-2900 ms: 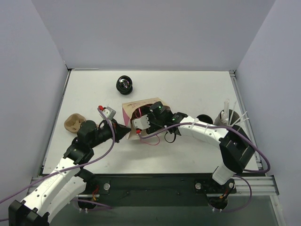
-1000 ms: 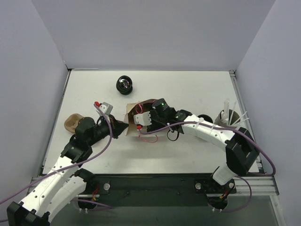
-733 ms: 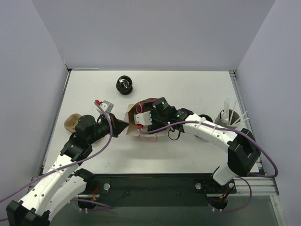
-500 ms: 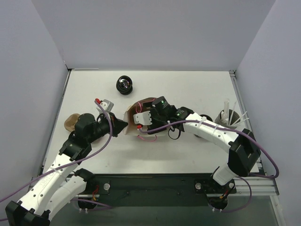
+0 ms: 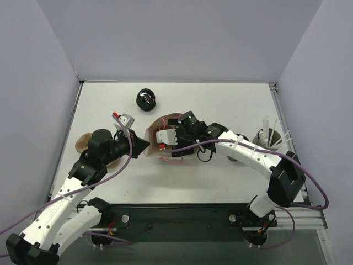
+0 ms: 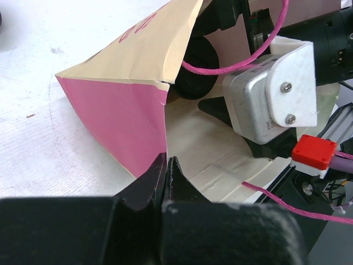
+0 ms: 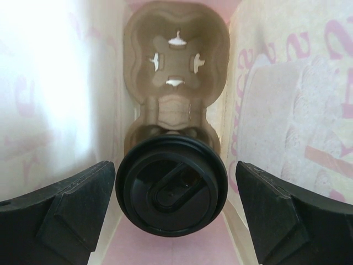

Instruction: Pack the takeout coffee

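one cup seated in the bag, one more waiting outside

the left gripper [image 6: 165, 165] is pressed together on the rim of the pink paper bag [image 6: 118, 124], pinching the paper so the mouth stays wide enough for the other arm to work inside. the right gripper [image 7: 174, 208] is reached into that bag with its jaws spread wide, a finger standing to either side of a small round black disposable cup with a black lid [image 7: 171, 190] and not clamping it. the cup sits in the near pocket of a brown moulded-pulp cup carrier [image 7: 176, 49] on the bag's floor, which should stop it tipping. the far pocket is empty, probably meant for the second black lidded cup [image 5: 146, 99], which sits on the table well apart from the bag.
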`<state>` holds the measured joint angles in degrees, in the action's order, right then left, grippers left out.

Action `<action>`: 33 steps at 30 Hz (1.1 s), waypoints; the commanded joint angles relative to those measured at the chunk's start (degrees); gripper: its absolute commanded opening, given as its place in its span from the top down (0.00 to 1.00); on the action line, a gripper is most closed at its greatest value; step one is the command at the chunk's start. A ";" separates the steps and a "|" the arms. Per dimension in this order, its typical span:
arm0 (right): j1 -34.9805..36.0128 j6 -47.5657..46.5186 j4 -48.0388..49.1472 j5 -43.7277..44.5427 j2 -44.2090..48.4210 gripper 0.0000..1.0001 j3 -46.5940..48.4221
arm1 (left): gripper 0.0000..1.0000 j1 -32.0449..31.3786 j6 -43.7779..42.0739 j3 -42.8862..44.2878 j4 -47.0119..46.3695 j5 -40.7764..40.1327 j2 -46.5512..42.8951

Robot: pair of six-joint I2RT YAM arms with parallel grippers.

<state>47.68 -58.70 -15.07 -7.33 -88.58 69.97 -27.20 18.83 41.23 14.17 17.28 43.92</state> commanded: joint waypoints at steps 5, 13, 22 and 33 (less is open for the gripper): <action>0.40 3.32 -2.68 -2.60 2.62 0.12 3.50 | 1.00 0.22 -0.90 4.82 2.17 -0.84 0.81; 0.48 8.50 -4.35 -3.48 2.79 0.27 5.96 | 1.00 0.22 -0.37 7.46 5.33 -2.25 1.69; 1.27 12.46 -7.69 -3.92 4.99 0.27 6.14 | 1.00 0.22 0.86 11.32 9.73 -3.21 3.98; 1.01 17.56 -10.07 -4.09 7.36 0.30 8.95 | 1.00 0.22 5.78 15.80 13.33 -3.83 6.44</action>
<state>48.47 -44.38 -23.35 -9.93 -83.92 75.83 -27.20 21.96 52.64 26.76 13.82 49.78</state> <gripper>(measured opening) 0.712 0.022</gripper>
